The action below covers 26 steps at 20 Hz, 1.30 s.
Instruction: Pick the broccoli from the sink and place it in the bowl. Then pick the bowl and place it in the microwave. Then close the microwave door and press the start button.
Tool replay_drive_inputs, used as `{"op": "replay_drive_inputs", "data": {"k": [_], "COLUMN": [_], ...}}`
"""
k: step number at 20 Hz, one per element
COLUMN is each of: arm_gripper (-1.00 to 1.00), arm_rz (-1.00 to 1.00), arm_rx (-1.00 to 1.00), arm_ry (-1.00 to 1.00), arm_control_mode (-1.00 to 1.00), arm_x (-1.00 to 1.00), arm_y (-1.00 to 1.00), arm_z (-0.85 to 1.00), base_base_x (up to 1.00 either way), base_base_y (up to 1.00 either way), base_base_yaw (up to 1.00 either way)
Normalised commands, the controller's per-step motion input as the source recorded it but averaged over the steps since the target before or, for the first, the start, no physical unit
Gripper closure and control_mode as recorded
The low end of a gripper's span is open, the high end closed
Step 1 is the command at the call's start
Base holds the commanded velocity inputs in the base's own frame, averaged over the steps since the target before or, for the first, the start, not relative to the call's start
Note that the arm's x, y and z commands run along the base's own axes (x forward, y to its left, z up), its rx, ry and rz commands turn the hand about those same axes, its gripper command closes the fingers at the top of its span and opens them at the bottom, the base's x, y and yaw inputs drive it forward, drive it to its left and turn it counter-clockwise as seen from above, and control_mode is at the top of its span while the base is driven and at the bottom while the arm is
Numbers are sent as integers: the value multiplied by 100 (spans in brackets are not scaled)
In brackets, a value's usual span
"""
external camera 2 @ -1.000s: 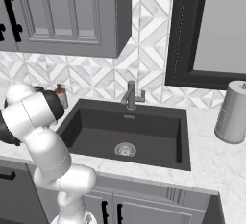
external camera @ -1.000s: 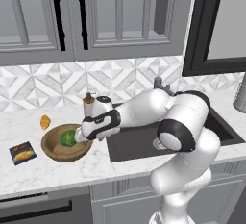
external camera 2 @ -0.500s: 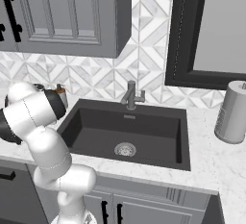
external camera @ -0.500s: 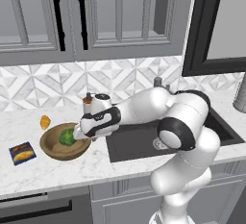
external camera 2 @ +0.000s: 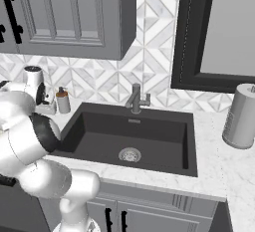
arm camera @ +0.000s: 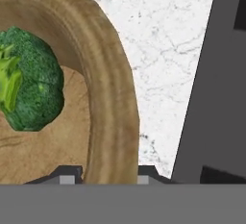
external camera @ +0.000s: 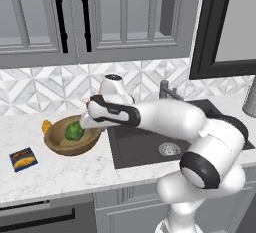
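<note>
Wooden bowl [arm camera: 103, 98] rim sits right between the gripper [arm camera: 109, 179] tips in the hand view: one dark fingertip [arm camera: 67, 176] inside the rim, the other outside it, jaws narrowed to about the wall's thickness. Pads look to be on the rim; contact itself is hidden at the frame's bottom edge, so can't tell if it is a firm grip.

Broccoli [arm camera: 26, 81] lies inside the bowl, on the floor of it, beside the inner wall, well clear of the fingers. Stem side pale green, facing the frame's left.

Left base view: gripper [external camera: 86, 122] is low at the bowl's [external camera: 72, 138] sink-side rim, broccoli [external camera: 74, 130] near the middle. Bowl is held up off the white marble counter [external camera: 60, 169], just left of the sink [external camera: 150, 144]. An orange-yellow croissant [external camera: 46, 126] shows just beside the bowl's far-left rim. A small dark packet [external camera: 23, 159] lies on the counter front-left of the bowl, apart from it.

Right base view: sink [external camera 2: 132, 136] basin with drain [external camera 2: 130, 154] and grey faucet [external camera 2: 136, 98]; soap bottle [external camera 2: 63, 100] at its back-left corner; grey cylinder canister [external camera 2: 241, 116] on the counter to the right.
</note>
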Motion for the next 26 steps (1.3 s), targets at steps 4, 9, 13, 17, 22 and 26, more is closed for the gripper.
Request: {"op": "replay_drive_inputs", "data": {"k": [4,9,13,17,22,26], "arm_gripper": [100,100,100,100,100,100], "arm_rz": [0,0,0,0,0,-4], "arm_rx": [5,5,6,8,2,0], "arm_ry": [0,0,-8,-6,-4,-2], "arm_control_mode": [-100,-100,-100,-100,-100,-100], "arm_x": [-54,-46,-39,-38,-30,-2], "arm_y": [-53,-58,-78,-85,-85,-75], "arm_z": [100,98,79,73,70,53], "base_base_x": [0,0,0,0,0,0], "base_base_y": [0,0,0,0,0,0], "base_base_yaw": [0,0,0,0,0,0]}}
